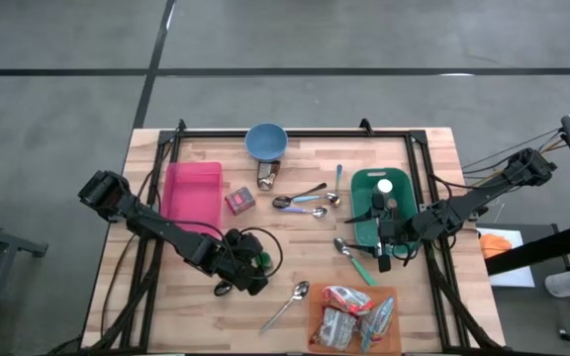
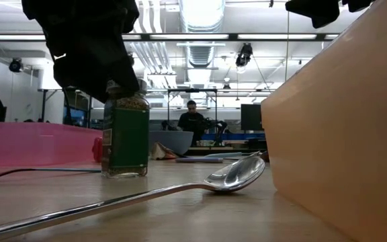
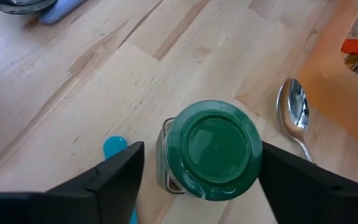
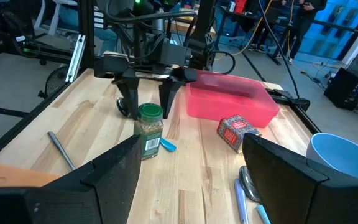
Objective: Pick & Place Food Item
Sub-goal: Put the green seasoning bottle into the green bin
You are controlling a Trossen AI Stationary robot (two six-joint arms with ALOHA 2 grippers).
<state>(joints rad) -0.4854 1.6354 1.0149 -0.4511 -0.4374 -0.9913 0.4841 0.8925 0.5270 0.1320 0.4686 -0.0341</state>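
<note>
While left gripper (image 4: 146,93) hangs over green-lidded spice jar (image 4: 149,130), fingers spread, not touching | jar upright on table (image 1: 433,148), near pink bin (image 1: 192,191) | right gripper (image 1: 381,232) spread over green bin (image 1: 360,180)

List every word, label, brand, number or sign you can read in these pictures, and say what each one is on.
No text can be read in any view.
Green-lidded spice jar: it has a green label with pale marks, too small and blurred to read.
Small red box: patterned print, no words legible.
Food packets on the orange tray: print too small to read.
Green lid of the jar: plain, no lettering.
</note>
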